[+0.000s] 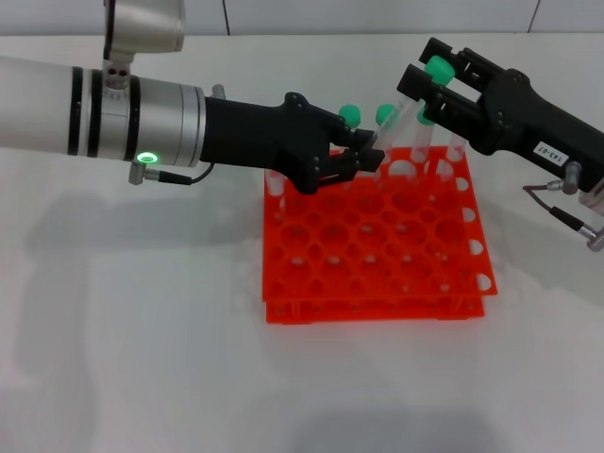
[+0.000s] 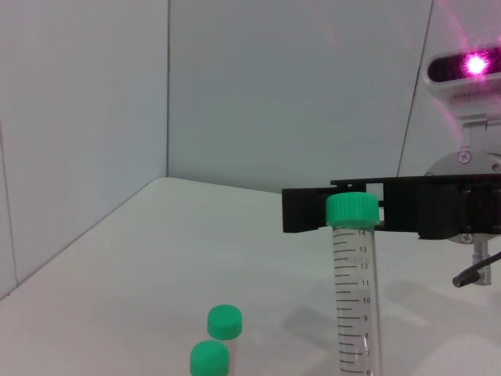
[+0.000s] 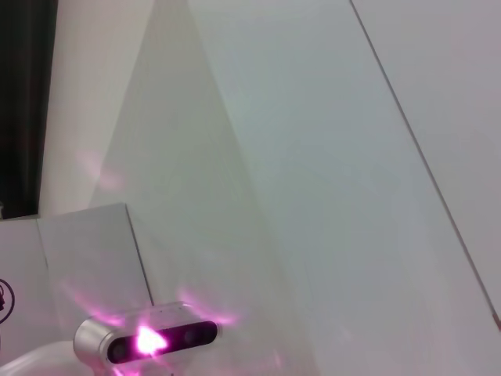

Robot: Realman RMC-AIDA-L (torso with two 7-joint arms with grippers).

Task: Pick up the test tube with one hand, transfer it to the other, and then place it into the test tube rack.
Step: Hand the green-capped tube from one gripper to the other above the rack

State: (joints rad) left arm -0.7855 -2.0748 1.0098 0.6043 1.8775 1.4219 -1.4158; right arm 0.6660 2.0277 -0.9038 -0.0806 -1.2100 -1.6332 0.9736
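Observation:
The test tube (image 1: 408, 109) (image 2: 356, 298), clear with a green cap, hangs tilted above the back of the orange-red test tube rack (image 1: 377, 283). My left gripper (image 1: 376, 151), black and unlabelled on the arm with the green light, is shut on the tube's lower end. My right gripper (image 1: 425, 64) (image 2: 344, 211), black with a white label, reaches in from the upper right and is closing on the tube at its cap. Neither wrist view shows that arm's own fingers.
Other green-capped tubes (image 1: 351, 115) (image 2: 225, 321) stand in the rack's back row, just behind my left gripper. The rack rests on a white table (image 1: 142, 330), with a pale wall behind. The right wrist view shows only walls and my left arm's wrist camera (image 3: 149, 341).

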